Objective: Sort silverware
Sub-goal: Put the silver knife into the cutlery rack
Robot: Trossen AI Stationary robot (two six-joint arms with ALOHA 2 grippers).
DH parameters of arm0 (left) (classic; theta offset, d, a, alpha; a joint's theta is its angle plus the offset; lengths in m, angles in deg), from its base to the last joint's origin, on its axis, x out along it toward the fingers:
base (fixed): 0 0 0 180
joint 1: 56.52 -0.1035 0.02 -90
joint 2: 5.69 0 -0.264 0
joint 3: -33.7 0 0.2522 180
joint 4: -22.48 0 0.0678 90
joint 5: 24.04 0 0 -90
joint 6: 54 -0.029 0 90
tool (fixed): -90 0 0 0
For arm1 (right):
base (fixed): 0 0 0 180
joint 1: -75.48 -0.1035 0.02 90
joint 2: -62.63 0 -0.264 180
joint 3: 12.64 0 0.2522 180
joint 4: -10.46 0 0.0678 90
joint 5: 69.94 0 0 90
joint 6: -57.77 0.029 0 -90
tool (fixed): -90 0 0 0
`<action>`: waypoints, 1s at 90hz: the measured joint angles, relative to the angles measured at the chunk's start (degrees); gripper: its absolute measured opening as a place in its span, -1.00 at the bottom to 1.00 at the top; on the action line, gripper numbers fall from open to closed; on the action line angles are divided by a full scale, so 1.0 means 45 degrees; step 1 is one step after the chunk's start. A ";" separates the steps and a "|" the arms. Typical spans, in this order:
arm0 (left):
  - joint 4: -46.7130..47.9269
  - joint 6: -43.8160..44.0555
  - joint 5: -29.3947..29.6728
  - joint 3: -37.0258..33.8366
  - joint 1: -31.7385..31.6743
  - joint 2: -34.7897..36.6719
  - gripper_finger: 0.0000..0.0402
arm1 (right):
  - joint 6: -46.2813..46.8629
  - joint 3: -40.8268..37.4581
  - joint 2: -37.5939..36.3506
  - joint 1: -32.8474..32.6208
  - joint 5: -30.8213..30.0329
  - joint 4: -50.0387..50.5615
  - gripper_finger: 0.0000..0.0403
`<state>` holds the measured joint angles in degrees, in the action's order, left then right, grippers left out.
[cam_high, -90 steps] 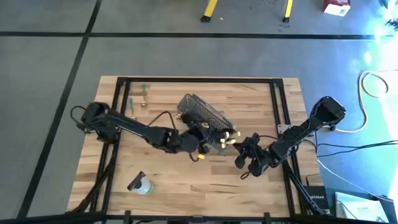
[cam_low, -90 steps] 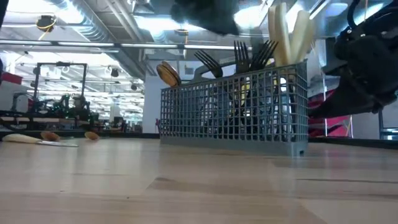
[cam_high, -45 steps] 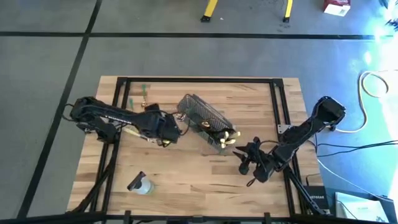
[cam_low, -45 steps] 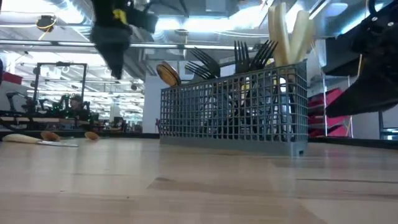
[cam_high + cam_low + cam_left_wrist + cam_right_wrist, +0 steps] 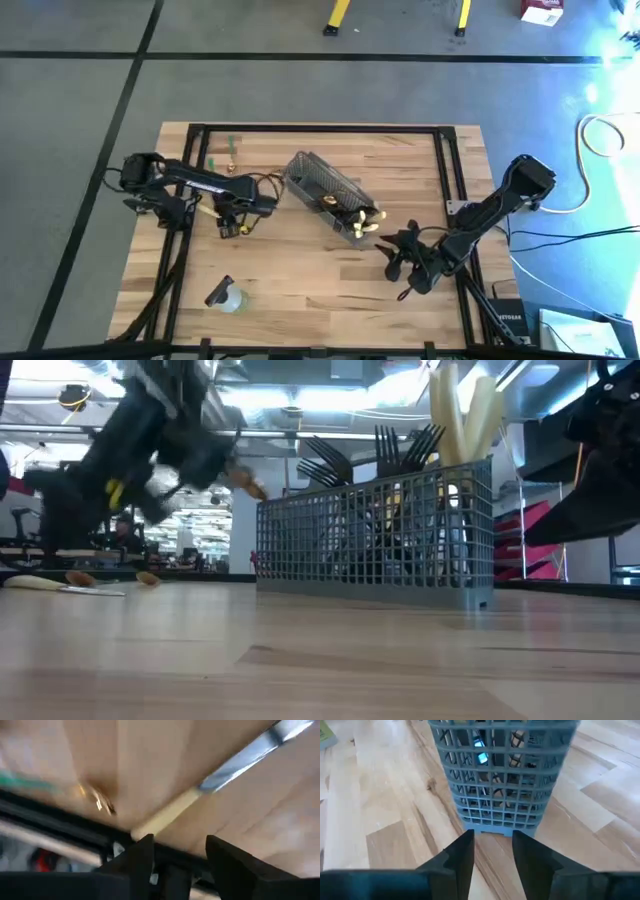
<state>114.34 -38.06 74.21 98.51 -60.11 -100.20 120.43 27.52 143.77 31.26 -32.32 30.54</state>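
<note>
The grey wire-mesh basket (image 5: 328,196) stands mid-table with black forks (image 5: 400,448) and pale tan utensils (image 5: 462,412) upright in it. A knife with a tan handle and a silver blade (image 5: 210,784) lies flat on the wood near the table's left side. Green utensils (image 5: 226,151) and a small gold one (image 5: 98,800) lie at the far left. My left gripper (image 5: 226,217) hovers open left of the basket, over the knife (image 5: 205,211). My right gripper (image 5: 394,256) stands open, facing the basket's near right end (image 5: 500,780).
A small clear bottle (image 5: 226,297) lies near the table's near left edge. The black frame rail (image 5: 190,180) runs along the table's left side, close behind the knife. Bare wood (image 5: 320,285) lies between the bottle and my right gripper.
My left gripper has swung away from the basket toward the table's left edge and now hangs low over the knife.
</note>
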 joint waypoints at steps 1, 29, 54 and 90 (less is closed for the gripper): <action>-0.0004 0.0011 0.0002 -0.0081 -0.0038 -0.0059 -0.18 | -0.0009 0.0000 0.0000 -0.0003 -0.0006 -0.0008 -0.42; -0.1397 -0.0880 0.0794 -0.0993 0.0050 -0.1022 -0.19 | -0.0027 0.0000 0.0000 -0.0003 -0.0060 -0.0141 -0.42; -0.1072 -0.1316 0.1307 0.0348 0.0040 -0.0964 -0.19 | 0.0004 0.0000 0.0000 -0.0003 0.0024 -0.0265 -0.42; 0.0525 -0.1580 0.1870 0.0536 0.0067 -0.0964 -0.19 | 0.0002 0.0000 0.0000 -0.0008 0.0332 -0.0440 -0.42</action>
<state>116.71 -45.17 82.63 100.92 -59.81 -104.53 120.44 27.52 143.77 31.23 -30.83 28.56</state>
